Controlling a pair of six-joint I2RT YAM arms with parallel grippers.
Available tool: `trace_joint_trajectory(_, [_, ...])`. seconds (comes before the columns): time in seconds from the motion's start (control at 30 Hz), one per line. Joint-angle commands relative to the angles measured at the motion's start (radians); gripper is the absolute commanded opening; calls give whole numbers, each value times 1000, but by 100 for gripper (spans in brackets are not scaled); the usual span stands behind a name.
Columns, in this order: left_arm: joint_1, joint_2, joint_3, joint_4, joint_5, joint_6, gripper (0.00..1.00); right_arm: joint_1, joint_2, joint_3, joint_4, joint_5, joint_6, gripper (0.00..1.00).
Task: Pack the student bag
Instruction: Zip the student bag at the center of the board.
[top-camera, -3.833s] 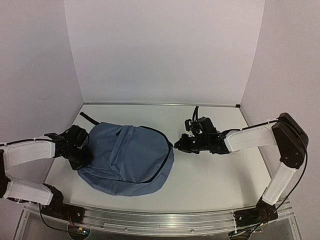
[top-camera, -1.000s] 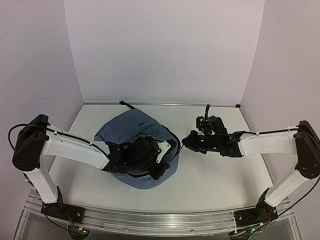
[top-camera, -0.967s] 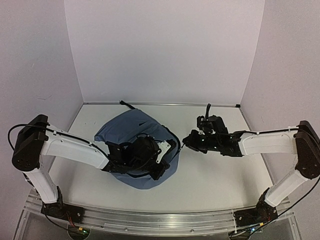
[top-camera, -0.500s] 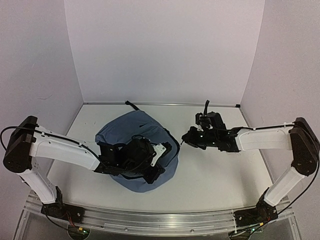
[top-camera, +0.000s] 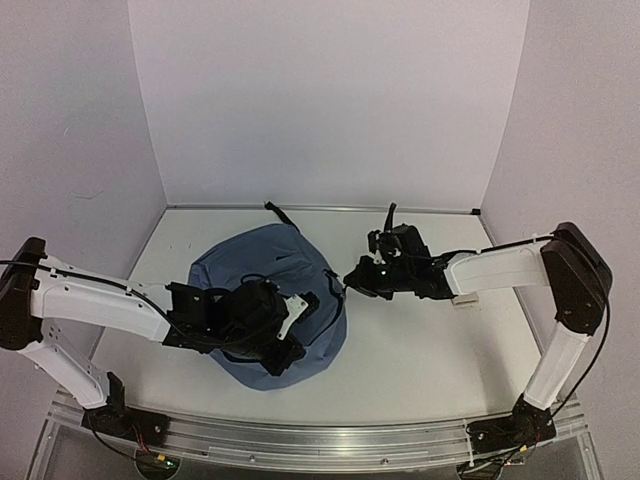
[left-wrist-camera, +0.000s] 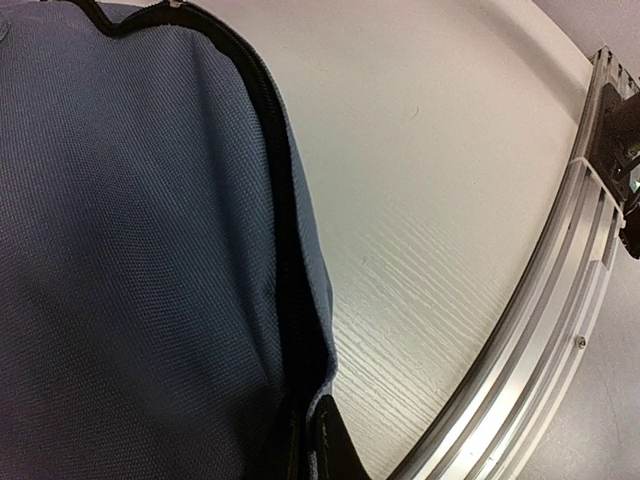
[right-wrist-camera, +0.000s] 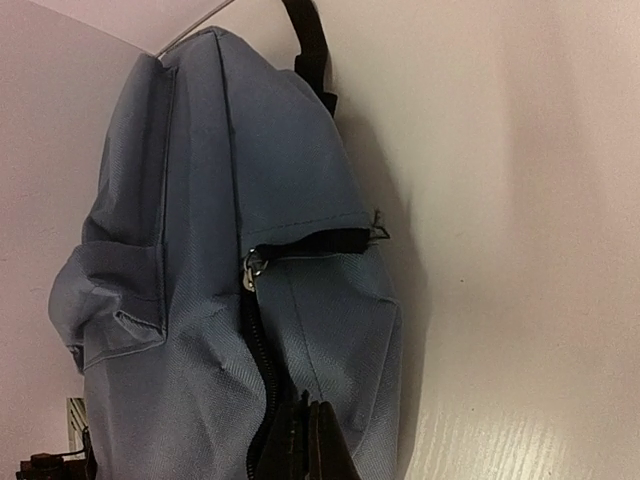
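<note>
"While I hold both arms, where do you see the student bag (top-camera: 255, 265)?"

"Left of centre on the surface (top-camera: 430, 340). It's bunched into a rounder heap than a few seconds back, when it lay flat and wide. Its black strap (top-camera: 283, 214) now points toward the upper middle of the frame; half a second ago it sat further left."

"And my left gripper (top-camera: 283, 352)?"

"Closed tight on the bag's lower right edge. Your wrist camera shows the zipper seam running down into the closed jaws. Earlier that arm was at the bag's left side; now it reaches across the fabric."

"Right gripper (top-camera: 352, 279)?"

"Also clamped shut, pinching blue fabric beside the zipper at the bag's right edge. It has slid left since the last frame, and that edge has moved with it."

"I see the zipper pull (right-wrist-camera: 252, 268) above where I'm gripping."

"Yes, beside a short dark gap in the seam."
</note>
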Motion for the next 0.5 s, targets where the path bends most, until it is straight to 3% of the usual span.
trace_joint_trajectory(0.0, [-26,-50,-39,-195,133,-86,0,-26,45,77,92,59,-21,0])
trace_joint_trajectory(0.13, [-27,-75,-56,-195,131,-114,3,-27,45,83,102,19,-25,0])
trace_joint_trajectory(0.27, [-26,-94,-8,-124,64,-143,27,-24,16,48,118,-13,-14,0])
trace_joint_trajectory(0.47, [-1,24,238,-70,-113,-222,59,-10,-28,-22,135,-17,9,0])
